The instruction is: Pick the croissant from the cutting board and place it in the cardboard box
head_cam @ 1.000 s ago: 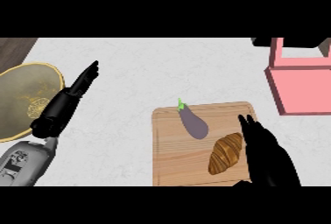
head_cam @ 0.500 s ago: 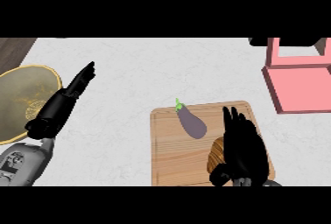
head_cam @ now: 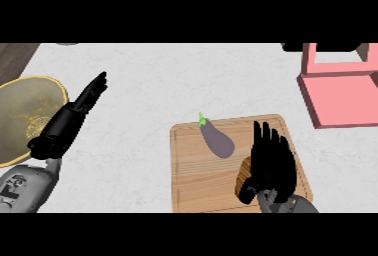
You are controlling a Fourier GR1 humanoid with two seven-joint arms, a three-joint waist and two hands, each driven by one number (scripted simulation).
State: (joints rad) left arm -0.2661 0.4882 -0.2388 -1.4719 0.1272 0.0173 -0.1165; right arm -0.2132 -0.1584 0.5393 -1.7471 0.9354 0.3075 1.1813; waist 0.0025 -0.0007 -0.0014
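A wooden cutting board (head_cam: 193,175) lies at the lower middle of the counter. The brown croissant (head_cam: 241,176) sits on its right half, with only its left edge showing. My right hand (head_cam: 270,159) lies flat on top of it, fingers straight and pointing away from me, open. A purple eggplant (head_cam: 218,140) with a green stem rests on the board just left of those fingers. The box (head_cam: 341,94) looks pink and stands at the upper right, well away from the hand. My left hand (head_cam: 74,111) rests open at the left, fingers up.
A large round yellow plate (head_cam: 18,117) sits at the left edge, partly behind my left forearm. A dark object (head_cam: 294,47) stands behind the pink box at the top right. Bare grey counter (head_cam: 184,80) stretches between the board and the box.
My right hand has slid left from the board's right edge onto the croissant and now covers most of it. The left arm, the eggplant and the box have stayed put.
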